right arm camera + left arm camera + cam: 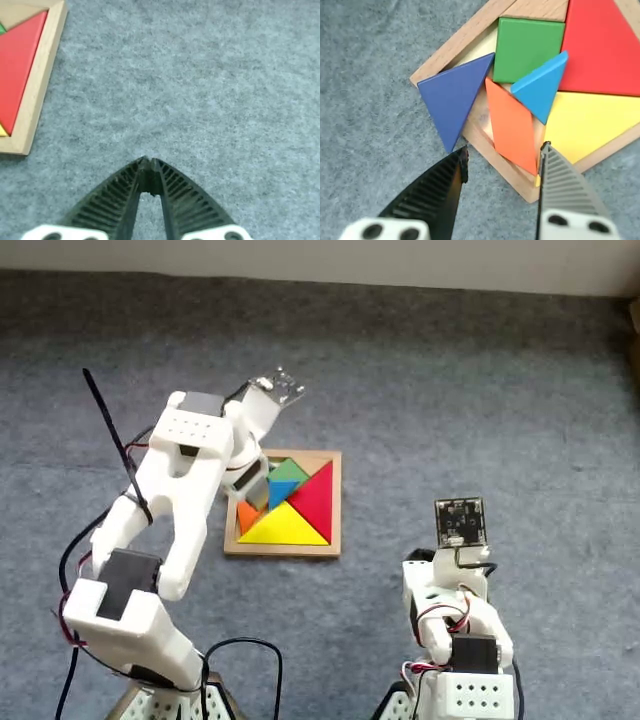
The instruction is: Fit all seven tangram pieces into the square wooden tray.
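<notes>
Six pieces seen: red triangle (315, 495) at the tray's 3 o'clock, yellow triangle (283, 528) at 6, green square (289, 470) at 12, light blue triangle (540, 90) askew near the middle, orange parallelogram (512, 125) at 8
Dark blue triangle (452, 97): lies across the rim at 10 o'clock, one tip out on the carpet (450, 390)
Tray (285, 549): flat on the carpet
Left gripper (504, 150): jaws apart, holding nothing, over the 9 o'clock rim
Right gripper (150, 161): jaws together, empty, above carpet at the tray's 4 o'clock
</notes>
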### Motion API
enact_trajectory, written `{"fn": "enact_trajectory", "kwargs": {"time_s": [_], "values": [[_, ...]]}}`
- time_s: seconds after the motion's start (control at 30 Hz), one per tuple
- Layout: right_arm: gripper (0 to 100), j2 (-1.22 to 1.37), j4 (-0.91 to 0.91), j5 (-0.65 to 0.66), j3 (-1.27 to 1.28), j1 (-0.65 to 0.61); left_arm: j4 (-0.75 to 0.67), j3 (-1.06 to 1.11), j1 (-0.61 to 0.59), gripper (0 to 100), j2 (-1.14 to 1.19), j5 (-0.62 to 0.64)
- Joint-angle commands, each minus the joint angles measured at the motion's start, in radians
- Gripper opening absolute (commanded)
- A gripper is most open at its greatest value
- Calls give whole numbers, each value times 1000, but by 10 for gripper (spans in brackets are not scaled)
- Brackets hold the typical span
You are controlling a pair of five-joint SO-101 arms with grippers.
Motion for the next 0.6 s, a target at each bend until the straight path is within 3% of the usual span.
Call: {"fn": "enact_trajectory", "kwargs": {"time_s": [0.0, 0.3, 0.47, 0.57], "values": [[5, -15, -2, -6, 147, 13, -31, -18, -2, 234, 50, -8], [5, -15, -2, -6, 147, 13, -91, -21, 18, 226, 177, -8], [5, -15, -2, -6, 147, 13, -86, -18, 87, 95, 177, -8], [5, -15, -2, -6, 147, 13, -81, -22, 119, 72, 174, -5]]}}
